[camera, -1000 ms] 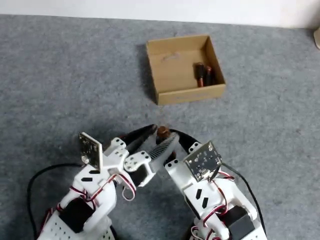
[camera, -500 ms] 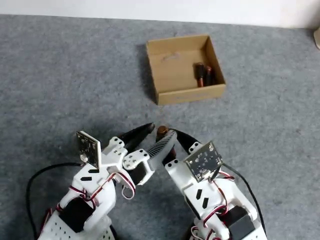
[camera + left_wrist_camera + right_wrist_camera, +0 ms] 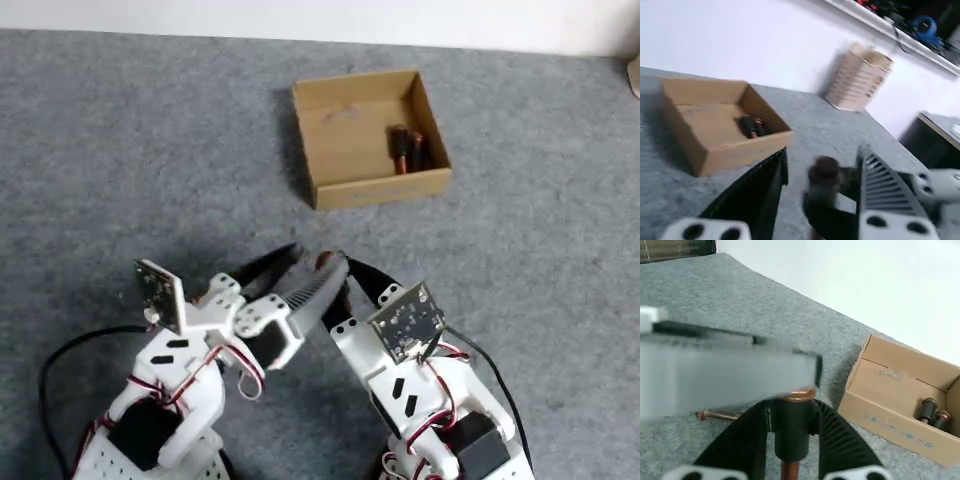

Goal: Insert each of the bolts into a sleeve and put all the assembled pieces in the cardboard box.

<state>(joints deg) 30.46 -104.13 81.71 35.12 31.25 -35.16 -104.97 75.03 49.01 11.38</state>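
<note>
**Box at the back, grippers together at the front**

The cardboard box (image 3: 380,190) sits on the table (image 3: 120,150) toward the far edge, a little right of the middle. Two assembled pieces (image 3: 408,148) lie inside it, by its right wall. In front of the box, well apart from it and closer to the near edge, the two grippers come together. The right gripper (image 3: 792,415) has a sleeve (image 3: 790,432) standing up between its fingers. The left gripper (image 3: 822,167) has one finger on each side of the sleeve's top, not touching it. A loose bolt (image 3: 717,415) lies flat on the table near them. A basket (image 3: 858,76) stands at the far right edge.
</note>
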